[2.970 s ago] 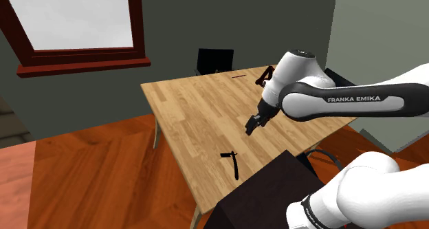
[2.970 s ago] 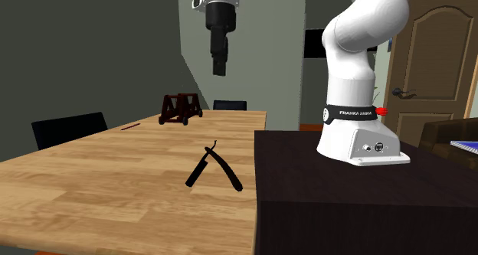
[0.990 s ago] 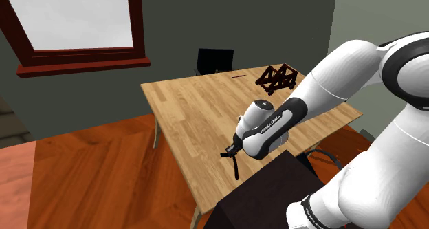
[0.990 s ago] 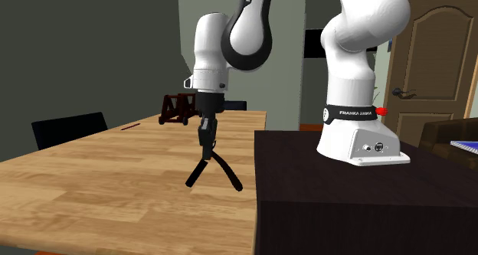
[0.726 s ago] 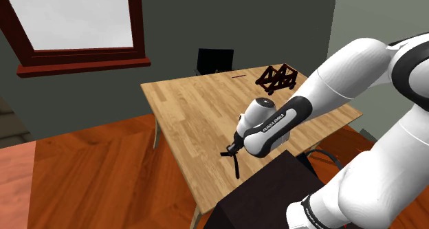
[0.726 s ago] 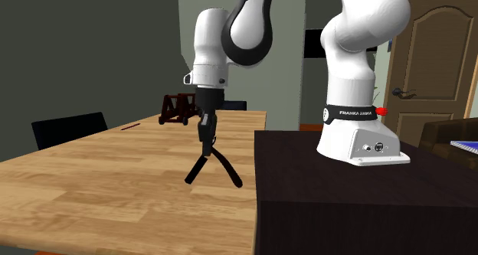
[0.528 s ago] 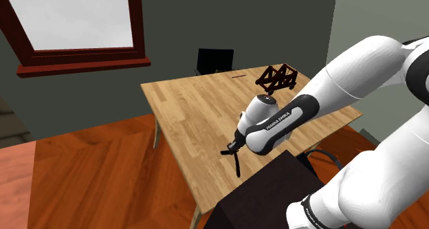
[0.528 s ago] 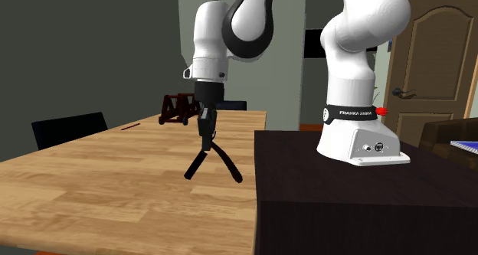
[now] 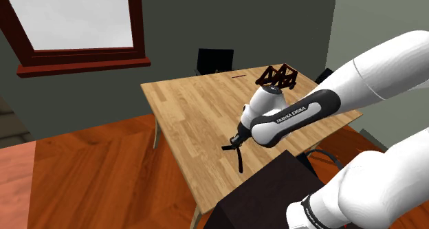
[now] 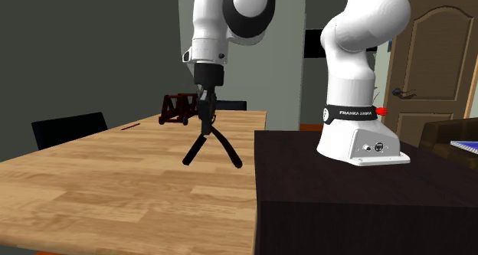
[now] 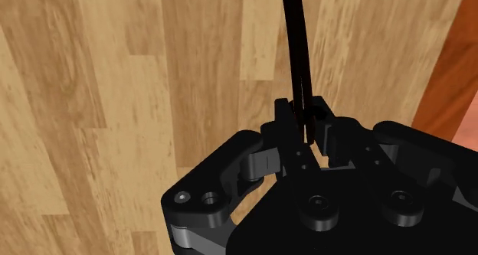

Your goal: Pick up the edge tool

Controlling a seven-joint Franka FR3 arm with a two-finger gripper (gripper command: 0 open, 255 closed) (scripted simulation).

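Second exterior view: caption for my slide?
The gripper clasps a black folding razor at its hinge, both arms splayed downward over the wooden table.

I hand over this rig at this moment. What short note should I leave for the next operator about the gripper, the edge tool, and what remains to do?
Gripper: jaws shut on the straight razor, clasping it at its hinge.
Razor: it hangs under the gripper as an upside-down V, both ends pointing down at the wooden table, near the edge by the stand.
Done: approach and grasp. The lift seems begun, as the ends look just clear of the table, though the gap is hard to judge.
Left: raise it well clear and check that the thin tool does not slip.
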